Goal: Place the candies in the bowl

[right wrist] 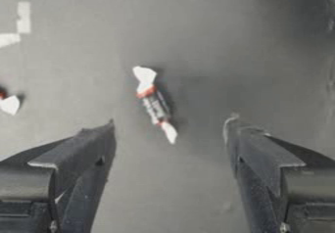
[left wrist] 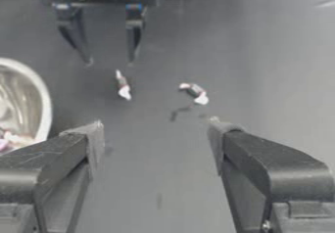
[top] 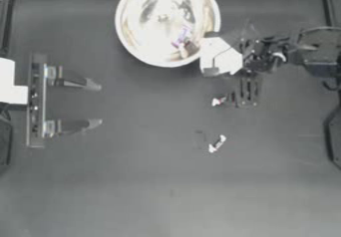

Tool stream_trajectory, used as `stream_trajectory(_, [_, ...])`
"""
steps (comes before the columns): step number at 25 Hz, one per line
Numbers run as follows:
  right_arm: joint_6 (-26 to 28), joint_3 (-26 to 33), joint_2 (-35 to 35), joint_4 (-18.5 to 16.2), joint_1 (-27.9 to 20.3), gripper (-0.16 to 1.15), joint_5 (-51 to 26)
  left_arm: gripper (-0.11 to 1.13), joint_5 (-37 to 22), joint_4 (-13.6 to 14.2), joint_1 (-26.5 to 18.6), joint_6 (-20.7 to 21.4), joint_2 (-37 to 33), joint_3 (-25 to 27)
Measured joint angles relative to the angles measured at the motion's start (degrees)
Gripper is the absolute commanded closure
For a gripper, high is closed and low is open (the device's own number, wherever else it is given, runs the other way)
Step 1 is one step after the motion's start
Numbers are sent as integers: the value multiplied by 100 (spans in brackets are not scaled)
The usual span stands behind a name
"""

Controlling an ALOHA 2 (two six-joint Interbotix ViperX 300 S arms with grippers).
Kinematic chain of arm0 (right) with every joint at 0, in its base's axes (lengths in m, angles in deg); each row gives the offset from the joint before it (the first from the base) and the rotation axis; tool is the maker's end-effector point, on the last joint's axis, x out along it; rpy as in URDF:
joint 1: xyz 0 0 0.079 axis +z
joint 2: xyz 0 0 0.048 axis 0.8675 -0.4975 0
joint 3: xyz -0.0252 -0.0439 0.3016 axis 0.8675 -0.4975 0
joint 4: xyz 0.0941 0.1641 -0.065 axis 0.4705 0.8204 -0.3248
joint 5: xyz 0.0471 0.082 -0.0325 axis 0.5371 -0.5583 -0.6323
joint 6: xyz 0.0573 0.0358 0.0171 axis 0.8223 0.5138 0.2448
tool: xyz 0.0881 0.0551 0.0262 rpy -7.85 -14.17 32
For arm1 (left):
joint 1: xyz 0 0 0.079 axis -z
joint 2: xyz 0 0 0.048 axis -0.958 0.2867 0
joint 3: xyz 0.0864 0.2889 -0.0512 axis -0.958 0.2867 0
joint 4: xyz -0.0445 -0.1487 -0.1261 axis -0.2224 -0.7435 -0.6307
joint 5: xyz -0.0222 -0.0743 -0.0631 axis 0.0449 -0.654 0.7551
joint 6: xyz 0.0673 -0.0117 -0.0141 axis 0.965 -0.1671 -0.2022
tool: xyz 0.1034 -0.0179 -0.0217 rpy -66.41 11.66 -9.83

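Dark table [top: 133, 191]: candy [right wrist: 155, 104] just ahead of right end effector [right wrist: 169, 129], wide open, empty.

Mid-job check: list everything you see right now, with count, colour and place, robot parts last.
Large round glossy whitish bowl: one, at the table's far edge, near the middle.
Wrapped candies inside the bowl: a small cluster with a pink-purple wrapper showing, on the bowl's right side; exact count cannot be told.
White twist-ended candies with reddish marks on the table: two, one just below the right gripper, one nearer the table's centre.
Dark table: one, grey-black, under everything.
Left gripper: at the left side, jaws open, holding nothing, parked.
Right gripper: right of the bowl, pointing down over the nearer loose candy, jaws open.
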Motion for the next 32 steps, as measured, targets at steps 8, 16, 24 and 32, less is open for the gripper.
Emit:
stream_trajectory(8, [9,9,-343,-9,132,3,290,6,-9,-26,0,9,0,0])
stream_trajectory(16, [26,9,-536,-9,237,4,352,6,0,-35,9,9,0,0])
stream_trajectory(24, [105,18,-703,-123,237,5,439,6,-9,-88,0,9,0,0])
stream_trajectory(32, [308,18,-756,-360,264,32,422,6,0,-141,9,0,0,0])
